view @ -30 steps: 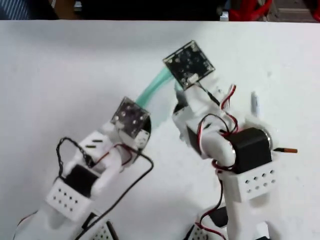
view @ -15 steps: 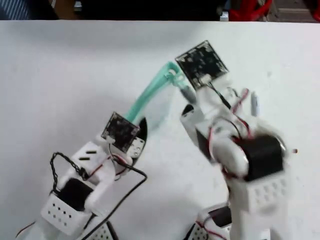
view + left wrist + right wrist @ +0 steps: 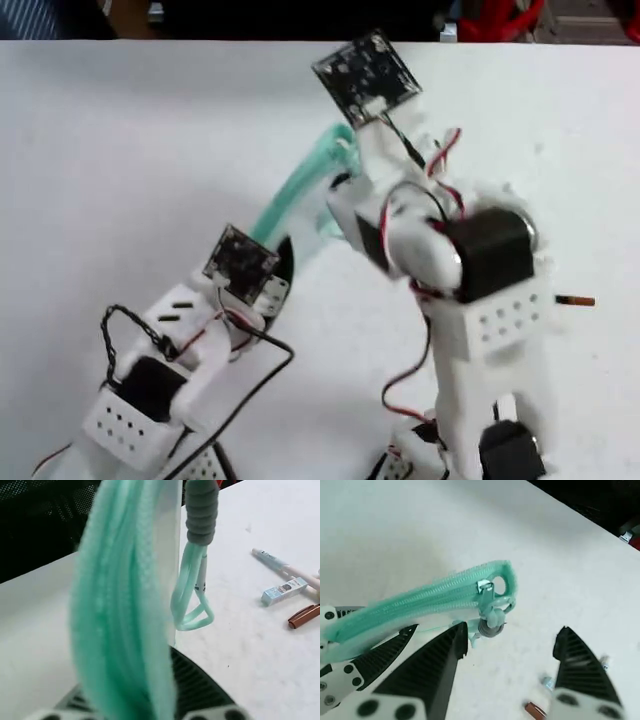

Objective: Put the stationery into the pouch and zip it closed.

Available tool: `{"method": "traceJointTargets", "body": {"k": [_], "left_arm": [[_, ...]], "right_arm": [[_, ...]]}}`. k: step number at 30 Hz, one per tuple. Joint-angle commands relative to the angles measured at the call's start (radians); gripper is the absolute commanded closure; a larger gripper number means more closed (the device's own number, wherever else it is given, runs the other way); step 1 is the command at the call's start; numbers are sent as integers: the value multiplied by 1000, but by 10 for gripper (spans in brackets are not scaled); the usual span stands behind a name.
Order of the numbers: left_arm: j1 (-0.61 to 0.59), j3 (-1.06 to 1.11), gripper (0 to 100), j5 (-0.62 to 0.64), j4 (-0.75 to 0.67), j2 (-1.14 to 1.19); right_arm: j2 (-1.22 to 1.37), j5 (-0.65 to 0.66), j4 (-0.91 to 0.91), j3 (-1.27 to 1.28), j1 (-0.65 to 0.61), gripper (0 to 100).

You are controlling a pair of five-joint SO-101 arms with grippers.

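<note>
The pouch (image 3: pixel 290 195) is clamped in the left pincer (image 3: pixel 280 265) and the right pincer (image 3: pixel 512 628) is set apart beside the zip pull (image 3: pixel 489 622) — likely to be gripped next.

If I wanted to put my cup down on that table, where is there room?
The widest bare patch of table lies beyond the left arm, beside the pouch. The far corner past the right arm is free too. It's crowded around the pouch and by the brown pen.
</note>
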Motion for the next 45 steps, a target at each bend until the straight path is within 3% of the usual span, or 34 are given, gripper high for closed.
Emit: {"method": "traceJointTargets", "body": {"k": [1, 8, 15, 17, 20, 22, 26, 30, 37, 41, 45], "left_arm": [[1, -8, 976, 8, -31, -25], [-1, -8, 976, 8, -31, -25], [-1, -8, 976, 8, -29, -25], [-1, -8, 976, 8, -29, -25], [-5, -14, 970, 11, -29, -25], [-7, -15, 913, 57, -31, -27], [-41, -38, 829, 238, 9, -27], [-77, -126, 830, 227, 107, -28], [-59, -124, 871, 222, 110, -35], [-59, -117, 921, 222, 153, -147], [-59, -68, 900, 219, 180, -312]], "right_arm": [[28, 97, -5, -46, 7, 728], [31, 144, -38, 64, 19, 729], [22, 144, -245, 302, 54, 735], [21, 138, -272, 330, 47, 799], [-16, 133, -294, 327, 44, 998], [-67, 133, -291, 333, 41, 954], [-156, 133, -283, 354, 45, 978], [-185, 133, -271, 422, 47, 979], [-183, 133, -272, 482, 54, 979], [-179, 120, -300, 482, 119, 979], [-179, 61, -298, 482, 179, 979]]}}
